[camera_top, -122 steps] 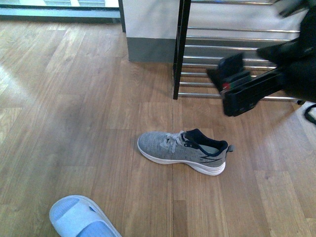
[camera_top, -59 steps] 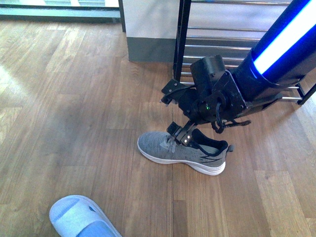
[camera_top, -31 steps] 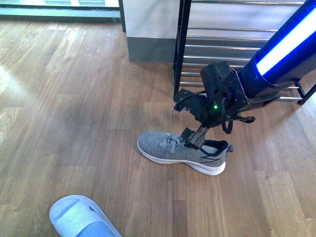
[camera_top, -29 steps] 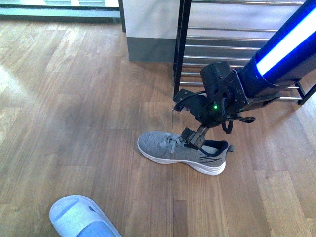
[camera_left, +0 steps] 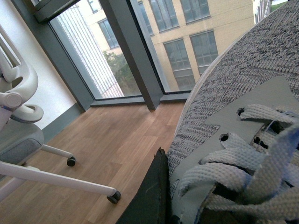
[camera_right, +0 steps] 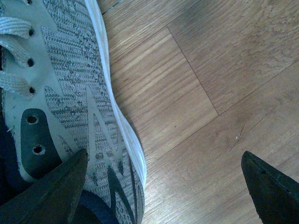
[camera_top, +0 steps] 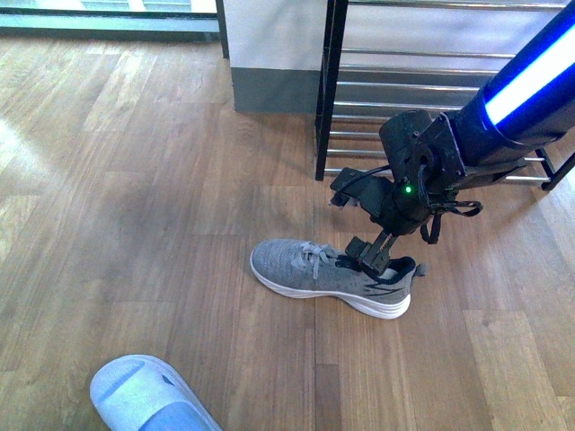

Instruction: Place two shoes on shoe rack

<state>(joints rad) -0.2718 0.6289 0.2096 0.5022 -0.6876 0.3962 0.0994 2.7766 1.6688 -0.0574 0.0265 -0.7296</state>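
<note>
Down on the wooden floor (camera_top: pixel 135 224), the grey knit white-soled sneaker (camera_top: pixel 331 277) lies toe leftward, heel rightward; the right hand (camera_top: pixel 370 258) hangs spread wide over its heel collar.

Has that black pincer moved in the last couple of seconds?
Yes. The right pincer has dropped from in front of the shoe rack down to the grey sneaker, then shifted along it from laces toward heel.

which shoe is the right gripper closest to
The grey sneaker, mid-floor by the rack: the right gripper is open right at its collar. The blue slide lies far off at the front view's bottom left.
</note>
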